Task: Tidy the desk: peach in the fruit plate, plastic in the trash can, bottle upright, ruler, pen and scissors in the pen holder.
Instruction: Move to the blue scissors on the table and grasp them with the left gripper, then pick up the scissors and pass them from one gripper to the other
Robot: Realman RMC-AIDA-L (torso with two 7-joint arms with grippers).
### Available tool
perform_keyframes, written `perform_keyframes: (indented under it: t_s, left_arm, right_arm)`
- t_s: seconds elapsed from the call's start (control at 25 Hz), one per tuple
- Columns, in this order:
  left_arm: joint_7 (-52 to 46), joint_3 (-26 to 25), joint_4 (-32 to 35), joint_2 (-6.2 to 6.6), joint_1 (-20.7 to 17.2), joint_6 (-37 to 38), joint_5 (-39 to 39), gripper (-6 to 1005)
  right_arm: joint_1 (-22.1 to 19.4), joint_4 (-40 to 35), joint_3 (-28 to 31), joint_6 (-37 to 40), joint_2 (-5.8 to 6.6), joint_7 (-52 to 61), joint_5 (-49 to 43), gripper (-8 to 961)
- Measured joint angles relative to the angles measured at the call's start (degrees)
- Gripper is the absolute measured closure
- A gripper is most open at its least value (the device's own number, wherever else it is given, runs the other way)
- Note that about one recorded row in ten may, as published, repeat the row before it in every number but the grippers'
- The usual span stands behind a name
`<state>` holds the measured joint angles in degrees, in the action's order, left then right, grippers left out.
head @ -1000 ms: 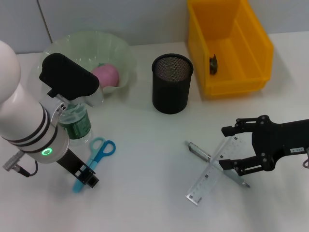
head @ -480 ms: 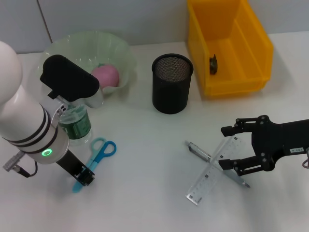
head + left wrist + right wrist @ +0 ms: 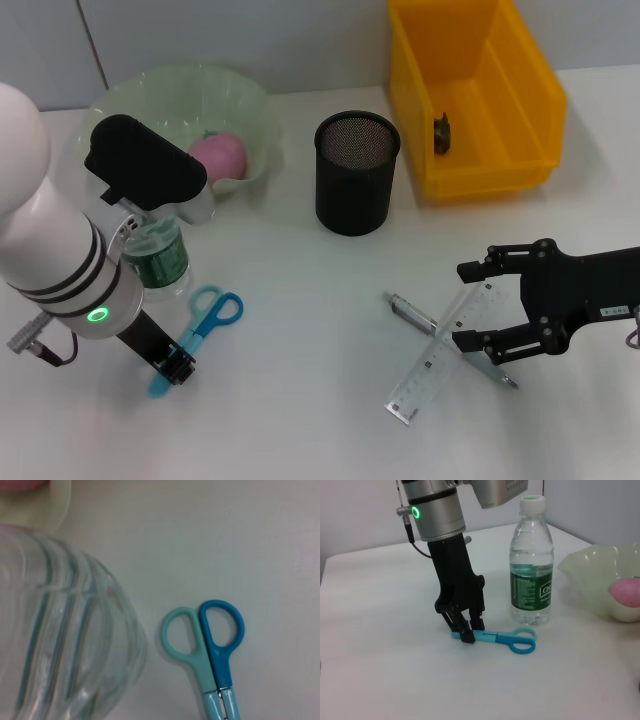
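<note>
The blue scissors (image 3: 203, 320) lie flat beside the upright water bottle (image 3: 155, 257). My left gripper (image 3: 172, 367) points down, shut on the scissors' blade end; the right wrist view shows this gripper (image 3: 464, 631), the scissors (image 3: 507, 640) and the bottle (image 3: 531, 565). The handles (image 3: 205, 632) show in the left wrist view beside the bottle (image 3: 60, 635). The pink peach (image 3: 219, 157) rests in the pale green fruit plate (image 3: 255, 105). A clear ruler (image 3: 440, 355) lies across a pen (image 3: 410, 311). My right gripper (image 3: 476, 305) hovers open above the ruler's far end.
A black mesh pen holder (image 3: 357, 185) stands mid-table. Behind it to the right, a yellow bin (image 3: 520, 90) holds a small dark piece (image 3: 442, 133). The plate (image 3: 600, 575) with the peach (image 3: 626, 591) also shows in the right wrist view.
My left gripper's fingers have drawn together on the scissors' blades. The right arm has stayed still.
</note>
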<state>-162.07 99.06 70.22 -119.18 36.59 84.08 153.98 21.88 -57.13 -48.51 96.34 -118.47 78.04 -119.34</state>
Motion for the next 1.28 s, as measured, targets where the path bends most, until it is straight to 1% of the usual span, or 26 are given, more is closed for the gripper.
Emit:
perform_keyframes:
  t_s: [0.4,0.56,0.68,0.84,1.0,1.2,1.28]
  left_arm:
    - [0.2,0.2,-0.4,0.00,0.3,-0.7,0.5,789]
    - [0.6,-0.5,-0.1,0.02,0.2,-0.4,0.1,793]
    - [2.2,-2.2,0.8,0.19,-0.3,0.5,-2.1,792]
    - [5.9,-7.0,3.4,0.47,-2.1,2.3,-8.2,789]
    - [10.7,-12.4,5.8,0.56,-4.5,3.8,-15.3,786]
    - [18.3,-17.0,5.8,0.64,-6.4,5.6,-25.2,783]
    - [22.7,-18.5,5.6,0.64,-7.6,6.1,-31.0,781]
  right_arm:
    - [0.0,0.0,0.0,0.0,0.00,0.0,0.0,140]
    - [0.0,0.0,0.0,-0.1,0.00,0.0,0.0,140]
    - [0.0,0.0,0.0,-0.1,0.00,0.0,0.0,140]
    - [0.0,0.0,0.9,0.1,0.00,0.0,0.0,140]
    - [0.1,0.0,3.0,0.8,0.06,0.0,0.1,140]
    - [0.1,0.0,6.8,1.1,0.50,0.0,0.2,140]
    - [0.1,0.0,8.6,1.2,0.59,0.0,0.4,140]
